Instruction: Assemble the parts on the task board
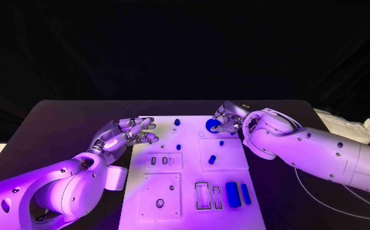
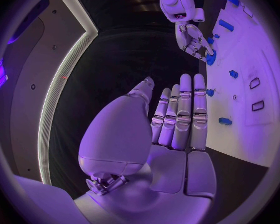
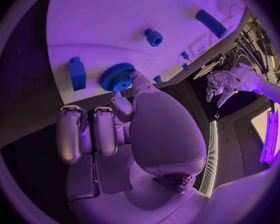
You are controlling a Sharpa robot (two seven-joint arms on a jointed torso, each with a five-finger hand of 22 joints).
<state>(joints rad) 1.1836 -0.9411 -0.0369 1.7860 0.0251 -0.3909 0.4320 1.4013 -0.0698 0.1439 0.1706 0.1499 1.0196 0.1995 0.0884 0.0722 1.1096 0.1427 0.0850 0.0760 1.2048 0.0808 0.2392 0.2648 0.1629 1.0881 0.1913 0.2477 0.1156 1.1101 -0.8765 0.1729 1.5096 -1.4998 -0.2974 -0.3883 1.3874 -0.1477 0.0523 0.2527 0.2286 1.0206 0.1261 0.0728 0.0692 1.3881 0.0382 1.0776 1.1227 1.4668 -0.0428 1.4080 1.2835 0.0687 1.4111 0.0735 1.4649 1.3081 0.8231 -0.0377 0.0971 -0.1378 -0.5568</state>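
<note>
Head view: white task board [image 1: 193, 198] lies mid-bench [image 1: 62, 123]; left hand [image 1: 127, 133] hovers at its left edge, fingers spread, holding nothing. Right hand [image 1: 228, 119] sits at the board's far right corner, fingertips on a blue gear [image 1: 212, 125]. Two long blue parts [image 1: 237, 194] lie side by side near the board's near right corner.

I can read no text, label or number anywhere (the task board [image 1: 193, 187] carries plain recesses only).

One white task board [image 1: 193, 187], one blue gear [image 3: 118, 77], two long blue bars [image 1: 233, 194], and perhaps five small blue pegs [image 1: 212, 159].
</note>
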